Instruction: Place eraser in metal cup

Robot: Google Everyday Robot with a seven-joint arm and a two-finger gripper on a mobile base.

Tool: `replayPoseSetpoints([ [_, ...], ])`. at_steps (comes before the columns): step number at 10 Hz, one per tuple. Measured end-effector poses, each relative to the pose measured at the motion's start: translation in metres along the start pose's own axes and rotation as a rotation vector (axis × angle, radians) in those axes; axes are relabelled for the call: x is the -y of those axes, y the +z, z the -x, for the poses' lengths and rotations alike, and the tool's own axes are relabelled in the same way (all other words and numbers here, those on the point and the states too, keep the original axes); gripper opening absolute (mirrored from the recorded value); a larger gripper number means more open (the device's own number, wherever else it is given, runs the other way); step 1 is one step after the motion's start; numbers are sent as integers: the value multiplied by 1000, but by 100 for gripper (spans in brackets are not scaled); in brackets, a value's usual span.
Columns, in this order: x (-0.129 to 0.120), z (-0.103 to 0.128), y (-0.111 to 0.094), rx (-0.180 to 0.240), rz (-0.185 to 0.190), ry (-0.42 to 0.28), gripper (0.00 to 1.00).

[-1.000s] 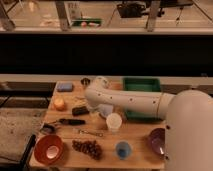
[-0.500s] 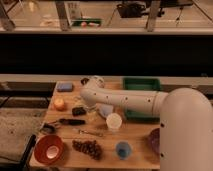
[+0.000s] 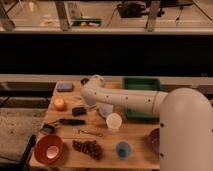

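Note:
The eraser (image 3: pixel 78 110) is a small dark block lying on the wooden table (image 3: pixel 140 131), left of centre. The metal cup (image 3: pixel 85 80) stands at the table's far edge, partly hidden behind the white arm. My gripper (image 3: pixel 87 104) is at the arm's left end, low over the table and just right of the eraser. The arm reaches in from the right and covers the gripper's fingers. I cannot tell whether the gripper touches the eraser.
A blue sponge (image 3: pixel 64 86) and an orange (image 3: pixel 59 103) lie at the left. A black-handled tool (image 3: pixel 70 121), red bowl (image 3: pixel 48 148), grapes (image 3: pixel 88 148), blue cup (image 3: pixel 122 149) and white cup (image 3: pixel 114 121) are in front. A green tray (image 3: pixel 142 85) sits at the back right.
The arm's end has swung a little to the left, closer to the eraser. The eraser and the other things have not moved.

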Motion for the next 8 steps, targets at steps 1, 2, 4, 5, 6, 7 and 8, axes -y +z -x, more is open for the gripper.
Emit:
replayPoseSetpoints([
  [1,1,-1,1,6,-4,5,80],
  [2,2,-4,1,7,-7,8,80],
  [4,2,-7,4,18,-6,14,80],
  [5,2,-8,6,24,-2,17,80],
  [6,2,-9,8,26,1,21,80],
  [7,2,-9,9,28,2,22,80],
  [8,1,-8,9,31,2,21,80],
])
